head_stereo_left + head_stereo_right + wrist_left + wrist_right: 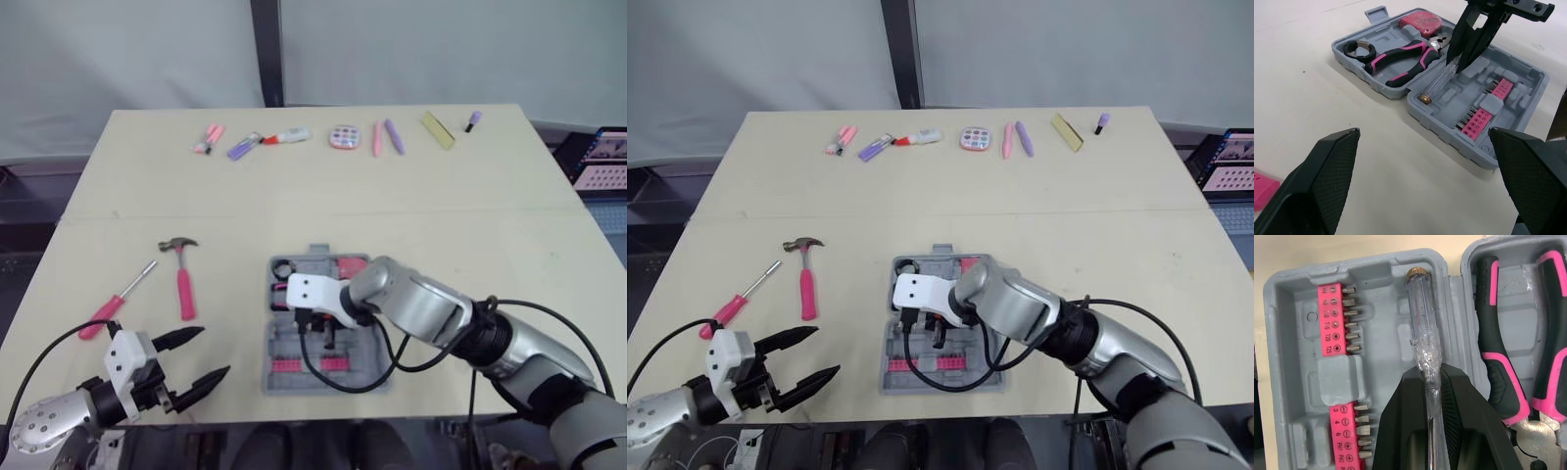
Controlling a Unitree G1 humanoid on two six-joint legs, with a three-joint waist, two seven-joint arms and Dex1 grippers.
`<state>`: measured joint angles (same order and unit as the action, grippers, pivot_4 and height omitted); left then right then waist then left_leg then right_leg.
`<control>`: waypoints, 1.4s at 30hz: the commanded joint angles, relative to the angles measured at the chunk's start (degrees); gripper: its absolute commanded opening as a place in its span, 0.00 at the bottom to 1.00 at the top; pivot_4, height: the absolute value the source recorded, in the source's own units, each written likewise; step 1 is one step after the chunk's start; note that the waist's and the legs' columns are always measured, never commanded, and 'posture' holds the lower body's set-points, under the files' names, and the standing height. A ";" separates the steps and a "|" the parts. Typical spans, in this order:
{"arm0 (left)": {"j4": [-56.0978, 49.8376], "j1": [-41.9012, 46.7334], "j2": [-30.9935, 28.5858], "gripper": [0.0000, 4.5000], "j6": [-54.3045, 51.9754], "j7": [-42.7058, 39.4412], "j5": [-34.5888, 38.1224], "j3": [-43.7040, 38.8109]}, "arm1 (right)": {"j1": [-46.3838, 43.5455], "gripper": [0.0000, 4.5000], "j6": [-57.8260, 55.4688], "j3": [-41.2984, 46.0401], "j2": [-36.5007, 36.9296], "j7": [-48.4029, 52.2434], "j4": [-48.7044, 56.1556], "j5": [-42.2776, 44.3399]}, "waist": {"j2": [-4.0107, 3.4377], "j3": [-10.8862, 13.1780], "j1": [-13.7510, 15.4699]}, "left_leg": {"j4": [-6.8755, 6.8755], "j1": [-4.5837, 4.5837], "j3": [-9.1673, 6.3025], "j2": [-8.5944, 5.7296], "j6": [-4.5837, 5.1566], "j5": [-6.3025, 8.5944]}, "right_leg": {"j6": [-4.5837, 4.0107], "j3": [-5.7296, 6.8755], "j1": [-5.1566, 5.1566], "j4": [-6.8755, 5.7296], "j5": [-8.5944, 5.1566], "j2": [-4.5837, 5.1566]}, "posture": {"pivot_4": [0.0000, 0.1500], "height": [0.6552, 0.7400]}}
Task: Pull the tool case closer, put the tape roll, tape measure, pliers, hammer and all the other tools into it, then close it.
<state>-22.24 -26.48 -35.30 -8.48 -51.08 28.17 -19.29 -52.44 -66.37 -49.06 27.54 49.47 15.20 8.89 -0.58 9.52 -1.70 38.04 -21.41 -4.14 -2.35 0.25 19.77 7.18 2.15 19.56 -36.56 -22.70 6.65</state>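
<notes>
Screwdriver [1420, 328] clamped in right gripper [1432, 377] over tool case [1381, 269]; left gripper [214, 351] spread apart.

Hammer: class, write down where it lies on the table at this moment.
In the head views the hammer lies on the left of the table, between the pink-handled screwdriver and the open tool case, touching neither, ahead of the left tool.

the grey moulded plastic tool case [1381, 298] looks matt and smooth. the clear plastic screwdriver [1422, 328], mid-frame in the right wrist view, is glossy, with a brassy metal cap. the pink and black pliers [1400, 56] have matt, rubbery grips. the left gripper [1423, 132] has black fingers [1332, 171] with finely cross-hatched pads.
</notes>
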 commanded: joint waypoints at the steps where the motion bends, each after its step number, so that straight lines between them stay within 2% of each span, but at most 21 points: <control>1: -0.67 -0.75 0.40 1.00 1.24 -0.36 0.11 -0.55 | -0.05 0.01 0.21 0.35 -0.65 -0.62 0.45 -0.59 | 0.00 0.00 -0.03 | 0.00 0.00 0.00 0.00 0.00 0.00 | 0.00 0.00 0.00 0.00 0.00 0.00 | 1.00 1.00; 26: -0.63 -0.44 1.16 1.00 1.99 -0.29 -0.28 0.62 | 1.01 0.01 -0.54 1.78 -0.15 -0.17 2.91 0.36 | 0.00 0.00 -0.03 | 0.00 0.00 0.00 0.00 -0.01 0.00 | 0.00 0.00 0.01 0.00 0.00 0.00 | 1.00 1.00; 29: -0.77 -0.52 1.22 1.00 1.94 -0.16 -0.40 0.71 | 1.32 0.32 -0.49 1.68 -0.34 -0.69 2.33 -0.15 | 0.00 0.00 -0.02 | -0.01 0.00 0.00 0.00 -0.01 0.00 | 0.00 0.00 0.01 0.00 0.00 0.00 | 1.00 1.00; 30: -0.78 -0.48 1.23 1.00 1.92 -0.11 -0.43 0.74 | 1.37 0.39 -0.46 1.64 -0.33 -0.74 2.28 -0.28 | 0.00 0.00 -0.02 | -0.01 0.00 0.00 0.00 -0.01 0.00 | 0.00 0.00 0.01 0.00 0.00 0.00 | 1.00 1.00; 38: -1.13 -0.56 1.24 1.00 1.76 0.06 -0.38 0.94 | 1.30 0.39 -1.07 1.84 0.27 -0.34 3.40 0.03 | 0.00 0.00 0.00 | 0.00 0.00 0.00 0.00 -0.01 0.00 | 0.00 0.00 0.01 0.01 0.00 0.00 | 1.00 1.00; 42: -1.24 -0.44 1.23 1.00 1.62 0.20 -0.36 1.18 | 1.15 0.39 -1.37 5.30 0.89 0.03 5.84 1.40 | 0.00 0.01 0.02 | 0.00 0.00 0.00 0.00 -0.01 0.00 | 0.00 -0.01 0.01 0.01 0.00 0.00 | 1.00 1.00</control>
<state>-21.99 -26.51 -34.31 -7.42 -50.91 27.75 -17.99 -50.78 -67.69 -47.15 28.36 49.19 17.50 9.23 -0.58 9.53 -1.68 38.03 -21.42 -4.14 -2.35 0.25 19.78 7.18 2.14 19.56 -36.55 -22.70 6.65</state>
